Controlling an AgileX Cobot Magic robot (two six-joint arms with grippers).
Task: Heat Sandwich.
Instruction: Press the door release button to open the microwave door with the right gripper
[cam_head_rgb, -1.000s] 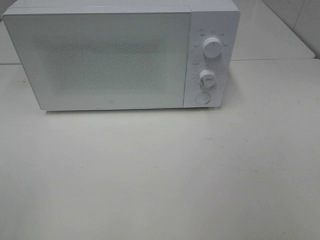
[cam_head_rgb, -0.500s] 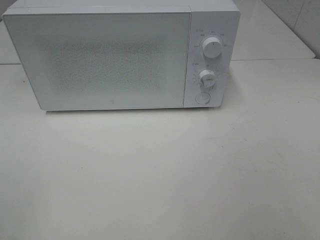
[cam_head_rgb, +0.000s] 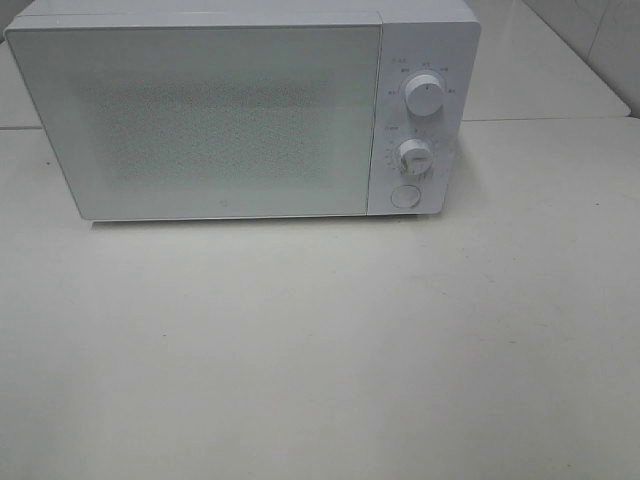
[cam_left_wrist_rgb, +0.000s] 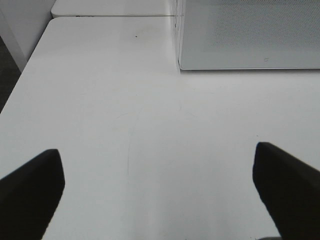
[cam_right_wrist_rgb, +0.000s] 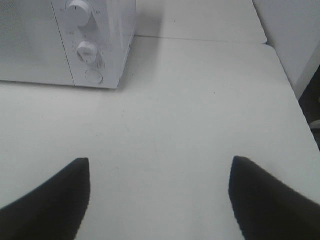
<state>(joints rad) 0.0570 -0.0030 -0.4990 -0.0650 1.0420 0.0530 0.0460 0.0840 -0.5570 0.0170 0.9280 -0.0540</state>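
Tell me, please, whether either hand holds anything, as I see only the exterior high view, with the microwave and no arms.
Observer: No. The left hand is open and empty over the table, facing the door-side corner of the microwave.
Operator: And the right one?
Observer: The right hand is open and empty too, with the dials ahead of it.
Operator: Does either wrist view show the sandwich?
Observer: No, neither one shows it; between each hand's fingers there is only table.
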